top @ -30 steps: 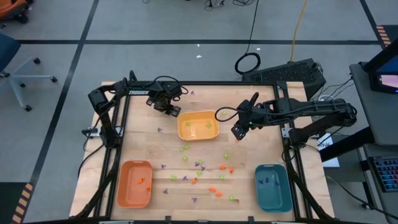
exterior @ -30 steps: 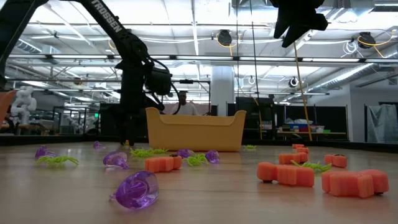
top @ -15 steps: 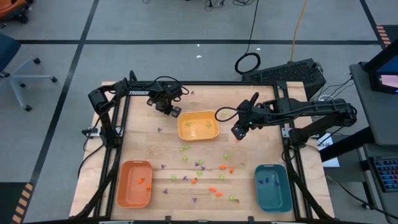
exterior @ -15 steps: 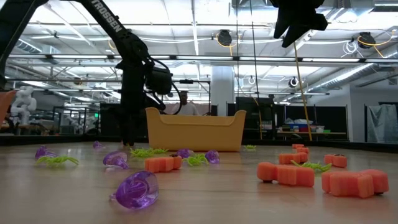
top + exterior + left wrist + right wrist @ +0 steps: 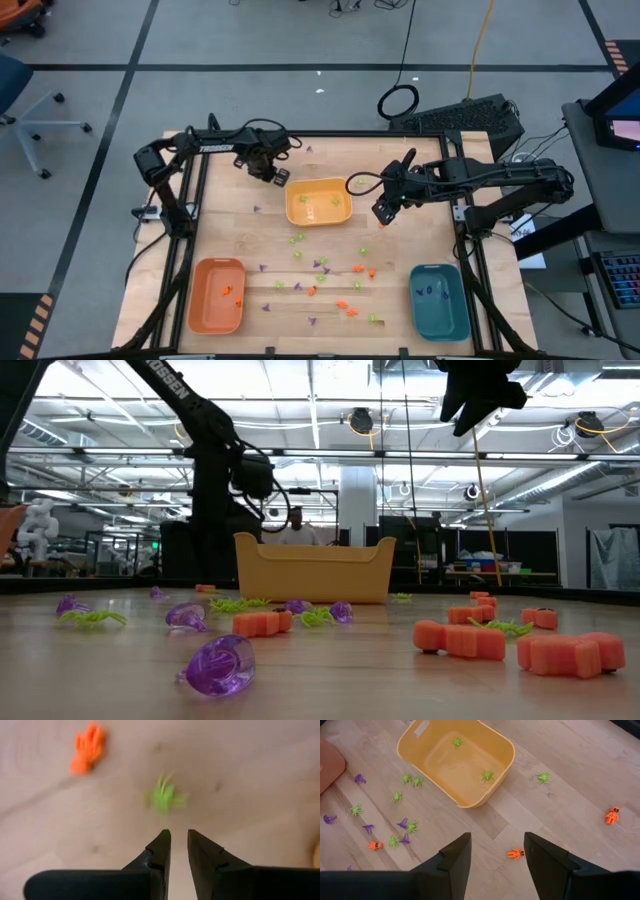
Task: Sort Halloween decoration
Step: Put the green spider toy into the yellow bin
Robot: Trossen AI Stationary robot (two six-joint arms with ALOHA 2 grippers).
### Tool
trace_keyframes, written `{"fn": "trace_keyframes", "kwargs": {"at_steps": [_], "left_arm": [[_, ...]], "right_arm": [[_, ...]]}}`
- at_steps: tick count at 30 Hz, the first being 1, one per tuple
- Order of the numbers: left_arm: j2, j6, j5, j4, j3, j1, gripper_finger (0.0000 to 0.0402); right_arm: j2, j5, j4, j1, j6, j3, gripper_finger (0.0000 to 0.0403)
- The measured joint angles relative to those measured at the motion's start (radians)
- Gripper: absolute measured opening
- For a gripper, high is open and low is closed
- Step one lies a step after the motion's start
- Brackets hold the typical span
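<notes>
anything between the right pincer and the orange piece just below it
Nothing visible. The right pincer, open, hangs above bare table with the orange piece lying in plain sight between its fingers.
</notes>
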Motion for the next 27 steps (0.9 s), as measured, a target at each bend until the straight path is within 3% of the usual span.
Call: {"fn": "trace_keyframes", "kwargs": {"at_steps": [10,20,27], "left_arm": [[-0.089,0.001,0.036,-0.020,0.002,0.000,0.0058],[-0.034,-0.081,0.021,0.031,0.003,0.056,0.0060],[0.024,-0.090,0.036,0.044,0.003,0.069,0.0108]], "right_arm": [[0.000,0.000,0.001,0.000,0.003,0.000,0.0169],[0.000,0.000,0.009,0.000,0.002,0.000,0.0169],[0.000,-0.001,0.008,0.000,0.003,0.000,0.0169]]}}
